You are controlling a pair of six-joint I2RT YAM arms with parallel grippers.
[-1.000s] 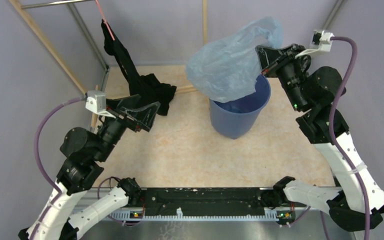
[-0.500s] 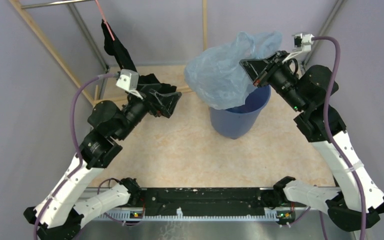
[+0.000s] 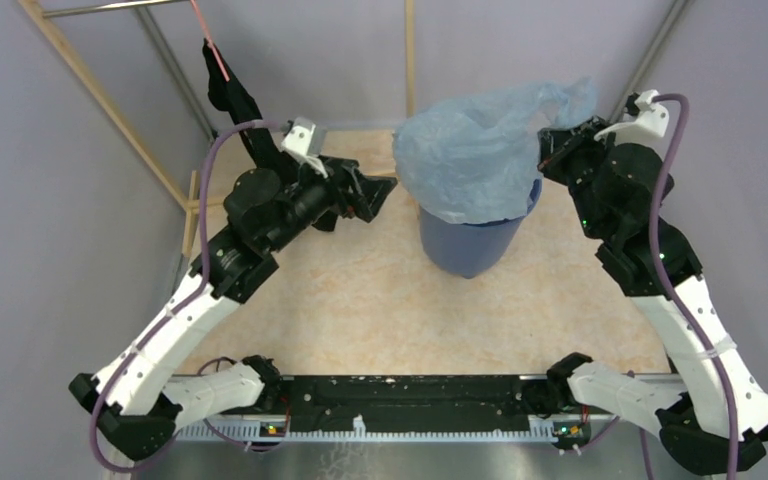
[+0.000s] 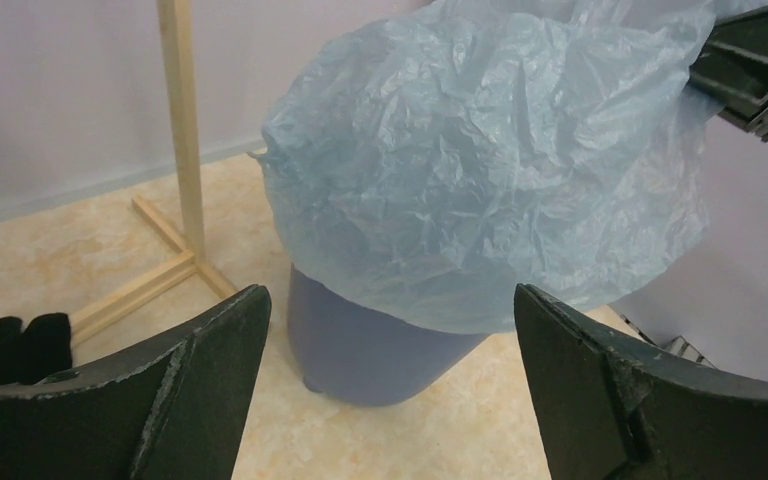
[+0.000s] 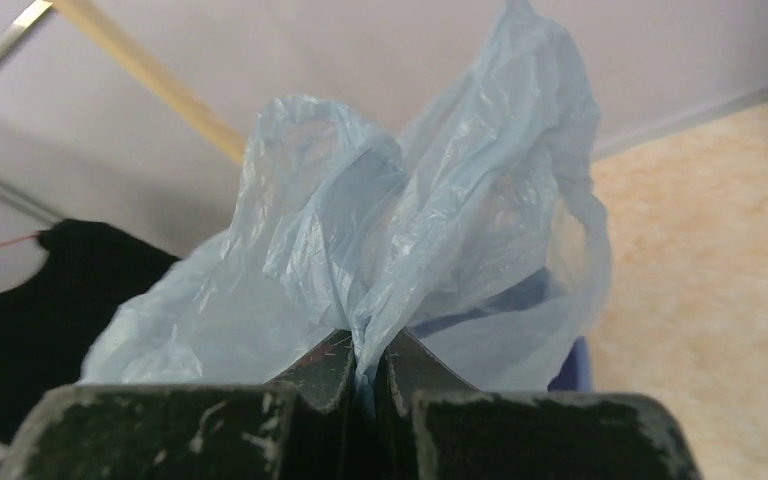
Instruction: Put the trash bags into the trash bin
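A pale-blue translucent trash bag (image 3: pixel 475 160) hangs puffed over the mouth of the blue trash bin (image 3: pixel 470 245), covering its rim. My right gripper (image 3: pixel 552 148) is shut on the bag's top right edge, above the bin's right side; in the right wrist view the film (image 5: pixel 400 250) is pinched between the jaws at the gripper (image 5: pixel 368 365). My left gripper (image 3: pixel 380 192) is open and empty, just left of the bin and facing it. The left wrist view shows the bag (image 4: pixel 490 170) draped over the bin (image 4: pixel 370 345), with the open gripper (image 4: pixel 390 330) in front.
A black cloth garment (image 3: pixel 235 105) hangs from a red line at the back left. A wooden frame post (image 3: pixel 409 50) stands behind the bin, with a wooden base strip (image 4: pixel 145 290) on the floor. Purple walls close in the floor area.
My left arm has swung right and forward, bringing its open gripper close to the bin. My right gripper has carried the bag right and down, so it now drapes over the bin's rim.
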